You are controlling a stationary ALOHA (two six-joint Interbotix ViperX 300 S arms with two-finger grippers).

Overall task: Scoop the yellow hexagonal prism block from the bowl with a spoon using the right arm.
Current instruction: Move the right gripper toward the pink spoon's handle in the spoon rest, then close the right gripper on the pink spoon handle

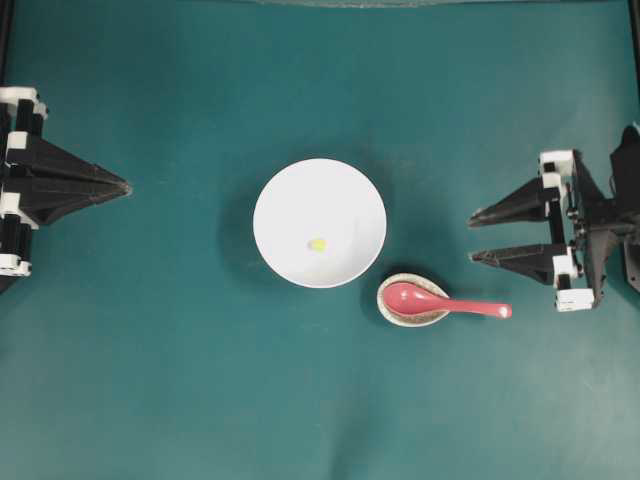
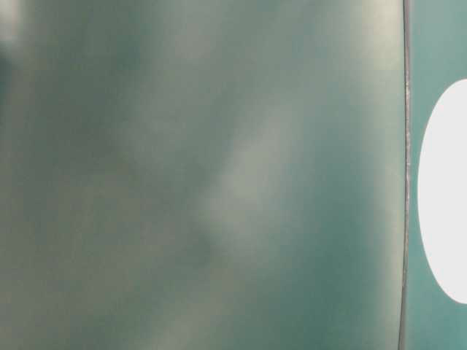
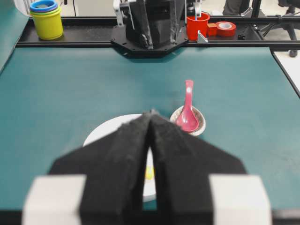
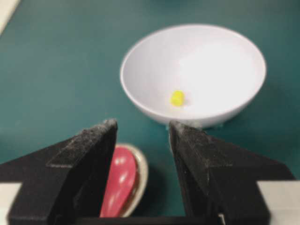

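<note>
The white bowl [image 1: 319, 222] stands mid-table with the tiny yellow block [image 1: 317, 244] inside it. The bowl [image 4: 193, 72] and block [image 4: 177, 97] also show in the right wrist view, and the bowl [image 3: 105, 131] in the left wrist view. The red-pink spoon [image 1: 440, 301] lies with its scoop in a small speckled spoon rest [image 1: 412, 300], handle pointing right. My right gripper [image 1: 472, 236] is open and empty, to the right of the bowl and above the spoon's handle end. My left gripper [image 1: 127, 187] is shut and empty at the far left.
The green mat covers the table. In the left wrist view, yellow and blue stacked cups [image 3: 45, 18], a red cup [image 3: 197, 26] and a red tape roll [image 3: 225, 28] sit on the far rail behind the table.
</note>
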